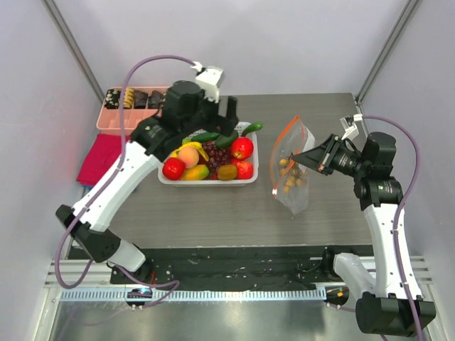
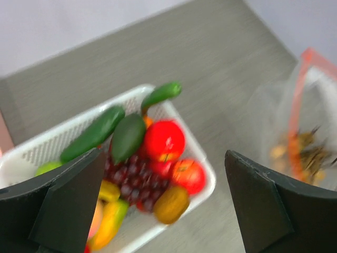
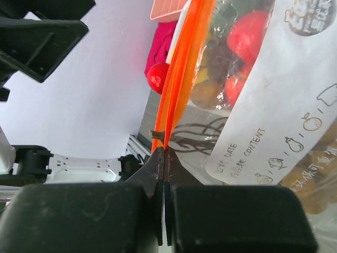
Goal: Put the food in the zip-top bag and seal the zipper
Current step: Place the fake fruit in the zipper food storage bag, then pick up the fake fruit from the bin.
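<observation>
The zip-top bag [image 1: 293, 186] lies right of the basket, with the tan berry bunch [image 1: 290, 177] inside it. Its orange-red zipper [image 1: 282, 145] faces the basket. My right gripper [image 1: 307, 158] is shut on the zipper [image 3: 181, 63], pinching the strip at its tips [image 3: 164, 153]. My left gripper [image 1: 222, 117] is open and empty above the basket's far side; its dark fingers [image 2: 68, 205] frame the fruit. The white basket [image 1: 206, 181] holds the peach [image 1: 188, 155], red round fruit [image 1: 242, 148], bananas [image 1: 193, 146], grapes and green pieces. The bag [image 2: 310, 121] also shows at the right of the left wrist view.
A pink divided tray [image 1: 117, 117] with dark and tan rolls stands at the back left. A red cloth [image 1: 99, 160] lies in front of it. Grey walls close in the table on both sides.
</observation>
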Robot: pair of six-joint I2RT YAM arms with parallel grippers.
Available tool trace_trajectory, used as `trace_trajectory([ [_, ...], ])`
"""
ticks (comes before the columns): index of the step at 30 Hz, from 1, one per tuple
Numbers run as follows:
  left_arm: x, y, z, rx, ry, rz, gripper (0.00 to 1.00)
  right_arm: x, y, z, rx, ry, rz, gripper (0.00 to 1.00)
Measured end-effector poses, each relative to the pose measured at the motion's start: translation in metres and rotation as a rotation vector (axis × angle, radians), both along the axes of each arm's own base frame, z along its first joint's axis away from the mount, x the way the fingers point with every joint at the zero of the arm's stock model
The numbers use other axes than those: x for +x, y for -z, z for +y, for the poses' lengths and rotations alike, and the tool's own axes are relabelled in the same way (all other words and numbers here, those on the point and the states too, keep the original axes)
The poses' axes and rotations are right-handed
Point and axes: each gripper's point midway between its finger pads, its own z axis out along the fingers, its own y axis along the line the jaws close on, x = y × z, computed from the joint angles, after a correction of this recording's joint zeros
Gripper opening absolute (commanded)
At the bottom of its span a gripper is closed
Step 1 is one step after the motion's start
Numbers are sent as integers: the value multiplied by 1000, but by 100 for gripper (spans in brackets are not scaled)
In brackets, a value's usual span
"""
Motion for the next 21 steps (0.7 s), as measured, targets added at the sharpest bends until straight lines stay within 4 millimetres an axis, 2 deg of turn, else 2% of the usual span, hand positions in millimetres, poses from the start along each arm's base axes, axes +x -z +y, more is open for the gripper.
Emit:
trace_trajectory([
  [2,-3,17,29,13,2,56,100,-2,2,0,-9,-11,-1,1],
  [6,-24,43,62,35,20,145,100,-2,10,2,2,-25,51,1],
  [8,-31,52,81,42,10,179,100,-2,6,3,28,-26,62,1],
  [11,-31,64,124,60,-59,237,100,-4,0,5,44,-36,51,1],
  [13,-29,73,147,87,-96,270,100,-6,4,5,31,-40,53,1],
  [16,-34,93,167,154,-99,352,100,-10,19,5,24,-45,87,1],
  [19,-40,116,179,238,-73,438,100,-14,41,5,33,-43,162,1],
  [21,-42,128,184,284,-58,471,100,-14,45,5,34,-43,177,1],
])
